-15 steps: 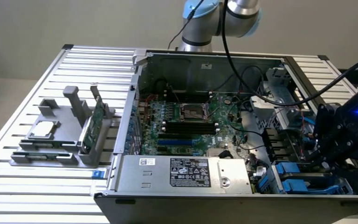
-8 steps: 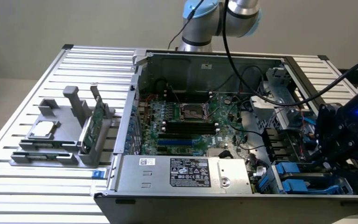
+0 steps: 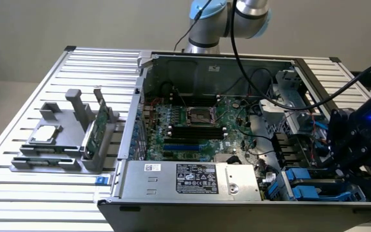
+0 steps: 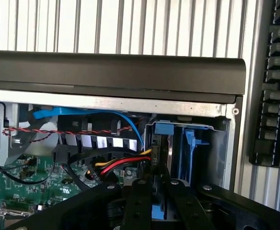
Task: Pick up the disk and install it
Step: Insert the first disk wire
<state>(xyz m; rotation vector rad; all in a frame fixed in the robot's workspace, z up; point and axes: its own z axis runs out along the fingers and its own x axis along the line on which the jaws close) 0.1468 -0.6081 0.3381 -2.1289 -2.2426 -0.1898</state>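
- The gripper (image 4: 156, 186) stood narrow, its jaws closed on blue plastic, apparently the rail of the disk (image 4: 158, 212).
- The disk sat just before the drive bay (image 4: 190, 143).
- It was probably rigid, fairly heavy and shock-sensitive, and best held by its edges.

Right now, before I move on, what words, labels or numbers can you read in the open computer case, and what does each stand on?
No text can be quoted as it reads.
Too small: print on the black rating label on the silver metal power supply box.
Blurred: the small white sticker on that box.
Too small: white markings on the green motherboard.
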